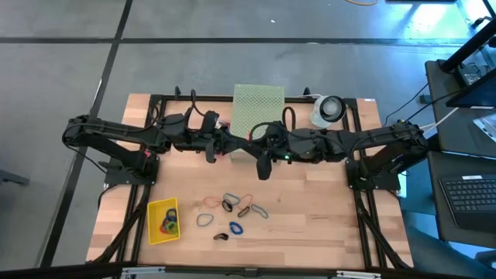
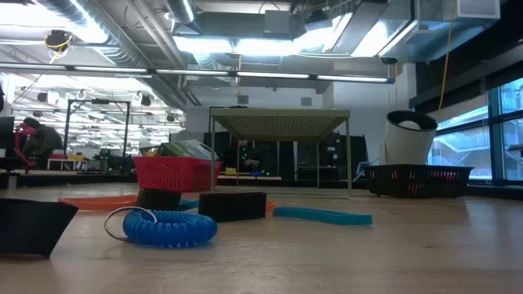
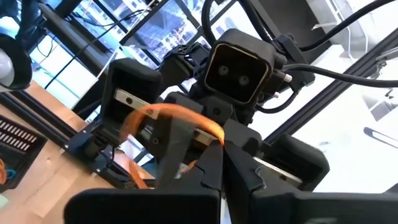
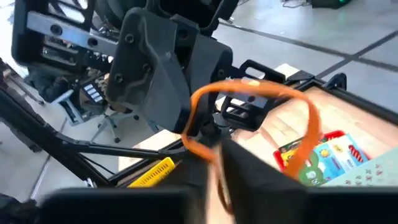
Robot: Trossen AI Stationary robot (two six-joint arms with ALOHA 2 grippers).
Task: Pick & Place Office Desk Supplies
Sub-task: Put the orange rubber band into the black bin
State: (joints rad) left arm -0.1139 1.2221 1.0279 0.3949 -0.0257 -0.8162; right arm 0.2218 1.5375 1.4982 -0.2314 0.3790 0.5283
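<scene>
Wood table (image 1: 325, 225): loose bands and yellow tray (image 1: 153, 229) near front.
Left gripper (image 3: 214, 140): clamped on orange band (image 3: 177, 112), raised mid-table.
Right gripper (image 4: 217, 143): facing it, closing on same band's other end.

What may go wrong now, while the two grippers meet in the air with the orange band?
The left gripper pinches only a thin part of the orange rubber band, so it may slip and drop. The right gripper sits very close, so the two may collide. A dropped band could land outside the yellow box.
</scene>
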